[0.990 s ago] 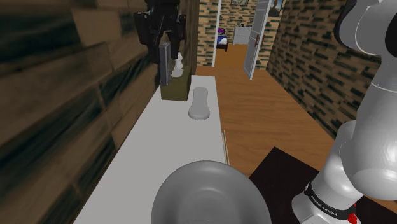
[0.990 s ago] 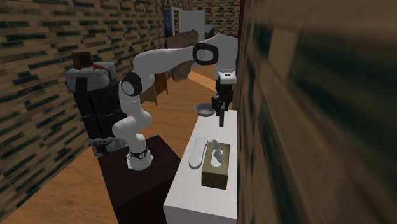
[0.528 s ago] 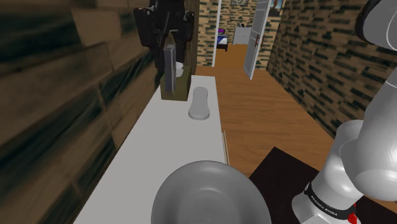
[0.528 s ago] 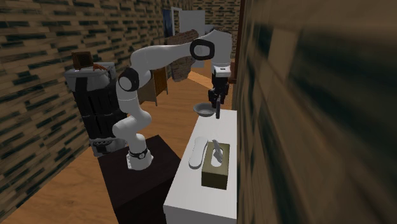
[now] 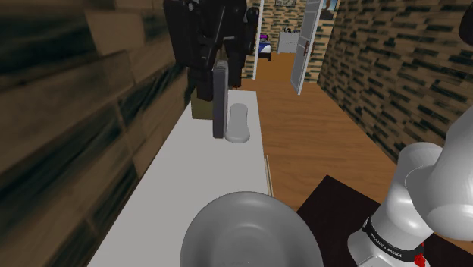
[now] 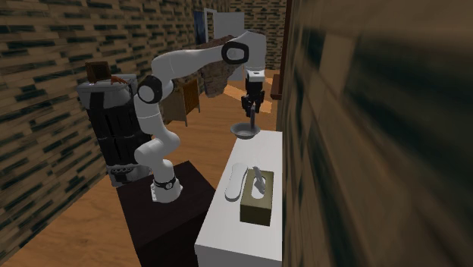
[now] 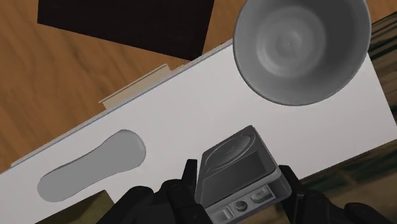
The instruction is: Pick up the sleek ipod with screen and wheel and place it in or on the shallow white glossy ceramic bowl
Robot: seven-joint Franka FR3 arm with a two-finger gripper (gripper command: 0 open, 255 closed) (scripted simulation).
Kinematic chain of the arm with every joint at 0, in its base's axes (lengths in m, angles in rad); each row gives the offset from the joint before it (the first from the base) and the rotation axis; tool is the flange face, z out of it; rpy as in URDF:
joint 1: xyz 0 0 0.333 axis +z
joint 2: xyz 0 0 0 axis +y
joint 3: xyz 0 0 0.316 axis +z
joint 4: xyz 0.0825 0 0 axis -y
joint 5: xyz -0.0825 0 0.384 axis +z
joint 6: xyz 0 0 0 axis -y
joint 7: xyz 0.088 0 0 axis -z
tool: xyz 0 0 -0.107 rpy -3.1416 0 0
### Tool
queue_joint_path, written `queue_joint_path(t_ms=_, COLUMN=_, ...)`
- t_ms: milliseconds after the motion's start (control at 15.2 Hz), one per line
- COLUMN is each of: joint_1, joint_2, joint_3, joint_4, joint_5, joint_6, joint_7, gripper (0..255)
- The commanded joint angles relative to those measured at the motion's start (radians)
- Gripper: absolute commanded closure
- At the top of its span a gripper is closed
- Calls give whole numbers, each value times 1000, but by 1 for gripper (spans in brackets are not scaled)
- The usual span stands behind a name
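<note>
The grey ipod [image 7: 238, 169] sits clasped between the jaws, above the white counter [image 7: 191, 105], apart from the bowl [image 7: 280, 76].

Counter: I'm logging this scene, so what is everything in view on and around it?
counter: 1, white, along the wall
bowl: 1, grey, at one end of the counter
box: 1, olive, at the other end
oblong thing: 1, grey, flat on the counter beside the box
ipod: 1, grey, above the counter
stand: 1, dark, beside the counter
arm: 1, white
gripper: 1, black, shut on the ipod
</note>
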Motion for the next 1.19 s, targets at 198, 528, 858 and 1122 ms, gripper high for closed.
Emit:
queue_joint_path(t_ms=198, joint_1=45, joint_2=-47, joint_3=58, joint_4=-29, joint_5=30, joint_6=-7, joint_7=108, gripper=255)
queue_joint_path(t_ms=528, joint_1=91, joint_2=-68, joint_3=126, joint_4=-26, joint_5=52, joint_6=-21, joint_7=227, gripper=255)
queue_joint_path(t_ms=858, joint_1=102, joint_2=-104, joint_3=134, joint_4=-111, joint_5=72, joint_6=35, joint_7=239, gripper=255)
queue_joint_path(t_ms=1122, joint_1=104, joint_2=-134, joint_3=127, joint_4=-193, joint_5=86, joint_6=92, joint_7=225, gripper=255)
